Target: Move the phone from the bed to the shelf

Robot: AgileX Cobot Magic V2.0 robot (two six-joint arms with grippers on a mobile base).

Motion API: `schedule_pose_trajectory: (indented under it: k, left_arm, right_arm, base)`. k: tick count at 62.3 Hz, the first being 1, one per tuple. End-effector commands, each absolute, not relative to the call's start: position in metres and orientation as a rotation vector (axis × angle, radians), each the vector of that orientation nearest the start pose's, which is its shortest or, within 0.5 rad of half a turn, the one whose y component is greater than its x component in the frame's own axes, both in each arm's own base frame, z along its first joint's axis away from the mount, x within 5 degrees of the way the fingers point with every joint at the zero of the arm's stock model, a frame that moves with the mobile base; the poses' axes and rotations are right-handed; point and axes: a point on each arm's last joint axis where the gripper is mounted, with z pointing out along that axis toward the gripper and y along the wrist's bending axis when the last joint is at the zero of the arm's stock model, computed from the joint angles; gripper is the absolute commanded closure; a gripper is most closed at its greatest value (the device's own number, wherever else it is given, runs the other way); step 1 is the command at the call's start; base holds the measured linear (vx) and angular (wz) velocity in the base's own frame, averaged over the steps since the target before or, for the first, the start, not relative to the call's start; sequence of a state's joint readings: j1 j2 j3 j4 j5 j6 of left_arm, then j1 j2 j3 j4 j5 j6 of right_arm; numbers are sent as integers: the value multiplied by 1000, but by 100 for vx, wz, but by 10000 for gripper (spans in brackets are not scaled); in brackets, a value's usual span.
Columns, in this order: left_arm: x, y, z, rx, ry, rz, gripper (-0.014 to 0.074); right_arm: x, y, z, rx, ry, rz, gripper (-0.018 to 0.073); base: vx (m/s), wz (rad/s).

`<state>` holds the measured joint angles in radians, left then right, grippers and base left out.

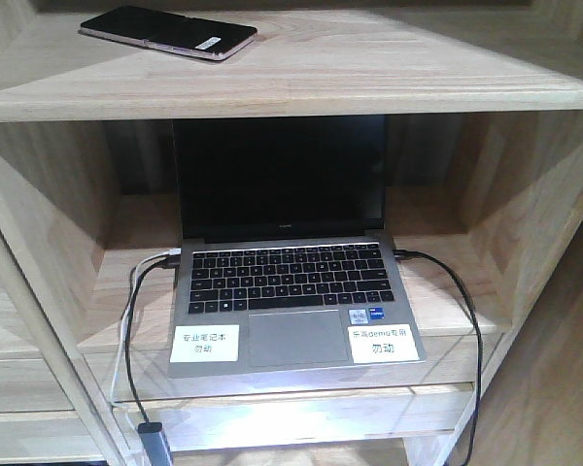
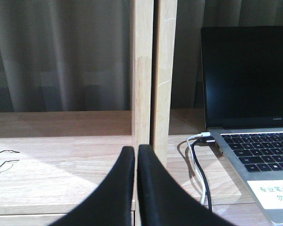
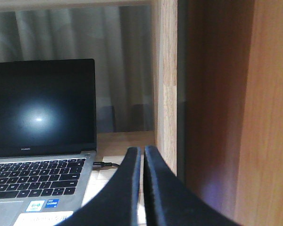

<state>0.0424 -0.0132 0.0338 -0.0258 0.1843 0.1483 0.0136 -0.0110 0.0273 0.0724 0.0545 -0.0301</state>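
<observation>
- Phone (image 1: 168, 33) lay flat on the top board of the shelf (image 1: 369, 73), toward its left rear, set at a slant and apart from the front edge; no bed was in view.
- It looked thin, rigid and light, with a glossy black face likely to slip under smooth pads and likely to scratch or crack if squeezed hard.
- A crease crossed its middle, so I judged a hold should clamp the long pinkish edges across the width, to one side of the crease.
- Lying flush on the board, it offered little gap beneath; sliding it toward an edge would likely be needed before any re-grip.
- Left gripper (image 2: 136, 155) was closed with its fingers together and nothing between them, low before a shelf upright.
- Right gripper (image 3: 142, 157) was likewise closed and empty, near the right-hand upright.
- Laptop (image 1: 291, 291) sat open in the compartment below, cables (image 1: 466, 340) at both sides.
</observation>
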Motion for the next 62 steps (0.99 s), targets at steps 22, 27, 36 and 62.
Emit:
schedule_pose_trajectory:
  k: [22,27,36,62]
  left_arm:
    - [55,2,200,58,1581,112,595]
    - [55,2,200,58,1581,112,595]
    - [55,2,200,58,1581,112,595]
    - [55,2,200,58,1581,112,595]
  right_arm:
    - [56,0,204,21,1484,35,565]
    - [56,0,204,21,1484,35,565]
    - [56,0,204,21,1484,35,565]
    - [56,0,204,21,1484,35,565]
  base:
    - [0,0]
    - [0,0]
    - [0,0]
    - [0,0]
